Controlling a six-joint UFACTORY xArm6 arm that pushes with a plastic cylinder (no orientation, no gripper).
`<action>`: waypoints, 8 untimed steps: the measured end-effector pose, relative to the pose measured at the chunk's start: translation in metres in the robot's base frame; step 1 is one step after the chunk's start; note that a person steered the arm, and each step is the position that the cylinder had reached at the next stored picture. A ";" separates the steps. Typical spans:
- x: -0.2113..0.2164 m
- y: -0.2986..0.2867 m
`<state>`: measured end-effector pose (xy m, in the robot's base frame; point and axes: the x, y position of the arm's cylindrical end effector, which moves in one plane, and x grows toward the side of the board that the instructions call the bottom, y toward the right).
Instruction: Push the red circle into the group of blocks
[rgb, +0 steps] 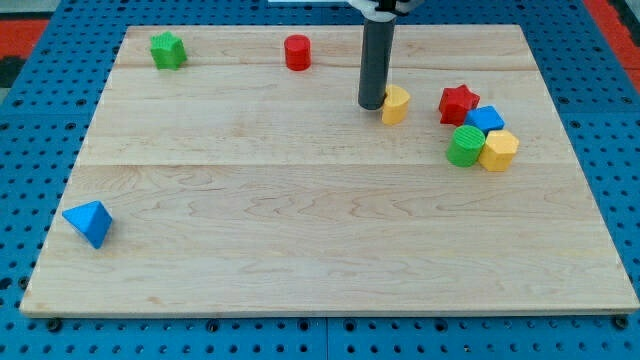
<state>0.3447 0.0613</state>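
Note:
The red circle (297, 52), a short cylinder, stands near the view's top, left of centre. My tip (371, 104) rests on the board to its lower right, touching or almost touching the left side of a yellow block (396, 104). The group sits at the view's right: a red star (459, 103), a blue block (485, 119), a green cylinder (465, 146) and a yellow hexagon (498, 150), packed close together. The red circle is far left of the group.
A green star (168, 50) sits at the view's top left. A blue pyramid-like block (88, 222) lies at the lower left. The wooden board (320, 260) lies on a blue perforated table.

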 end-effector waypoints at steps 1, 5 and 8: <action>0.000 0.014; -0.068 -0.025; -0.130 -0.177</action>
<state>0.2145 -0.1155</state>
